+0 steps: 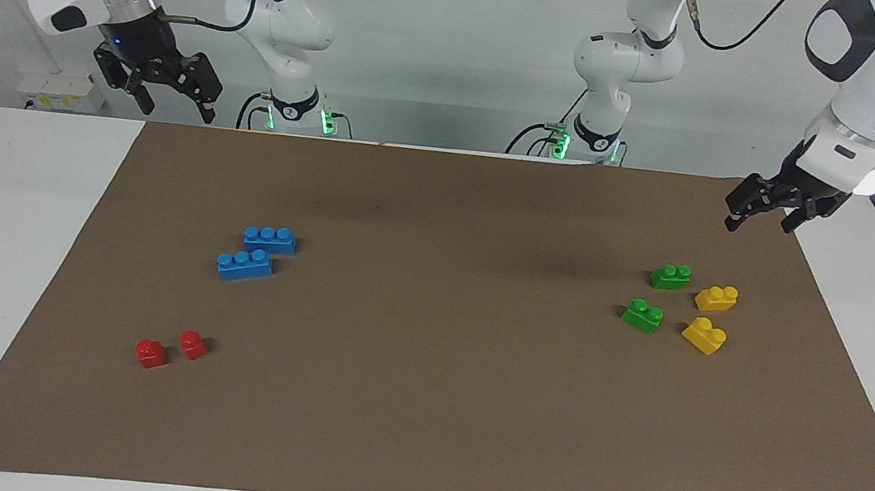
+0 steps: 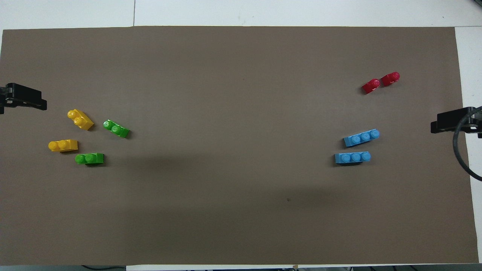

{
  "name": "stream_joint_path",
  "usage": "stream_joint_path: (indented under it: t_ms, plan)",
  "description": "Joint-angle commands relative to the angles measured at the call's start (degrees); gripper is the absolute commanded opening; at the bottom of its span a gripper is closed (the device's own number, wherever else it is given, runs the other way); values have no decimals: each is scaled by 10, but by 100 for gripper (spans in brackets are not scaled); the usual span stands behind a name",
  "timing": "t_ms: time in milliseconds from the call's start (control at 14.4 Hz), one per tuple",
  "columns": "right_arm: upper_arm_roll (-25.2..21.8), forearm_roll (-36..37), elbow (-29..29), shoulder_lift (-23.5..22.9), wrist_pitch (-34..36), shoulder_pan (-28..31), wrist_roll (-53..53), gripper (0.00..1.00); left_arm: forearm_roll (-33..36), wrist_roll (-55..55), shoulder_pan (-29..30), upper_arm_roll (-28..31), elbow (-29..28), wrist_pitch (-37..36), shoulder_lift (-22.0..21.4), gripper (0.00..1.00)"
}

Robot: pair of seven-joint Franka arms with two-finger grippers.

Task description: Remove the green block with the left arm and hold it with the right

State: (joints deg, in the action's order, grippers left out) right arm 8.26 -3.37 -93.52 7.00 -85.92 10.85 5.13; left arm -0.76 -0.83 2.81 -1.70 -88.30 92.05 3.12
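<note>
Two alike green two-stud blocks lie on the brown mat toward the left arm's end. One green block (image 1: 670, 276) (image 2: 89, 159) is nearer to the robots, the other green block (image 1: 642, 315) (image 2: 116, 128) is farther. Nothing shows which one the task means. My left gripper (image 1: 766, 217) (image 2: 26, 101) hangs open and empty in the air over the mat's edge at that end, apart from both. My right gripper (image 1: 172, 97) (image 2: 450, 122) is open and empty, raised over the mat's edge at the right arm's end.
Two yellow two-stud bricks (image 1: 716, 298) (image 1: 704, 335) lie right beside the green ones, closer to the mat's edge. Two blue three-stud bricks (image 1: 270, 239) (image 1: 244, 265) and two small red bricks (image 1: 150, 353) (image 1: 193, 344) lie toward the right arm's end.
</note>
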Motion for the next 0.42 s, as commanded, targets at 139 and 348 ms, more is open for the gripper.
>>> stream_joint_path:
  t_ms: [139,348]
  plan:
    - [4,16,-11,13,3,3,-39,100,-1,-8,4,-1,10,-13,3,100]
    - [4,18,-11,13,2,3,-44,100,-2,-7,4,-1,8,-12,3,100]
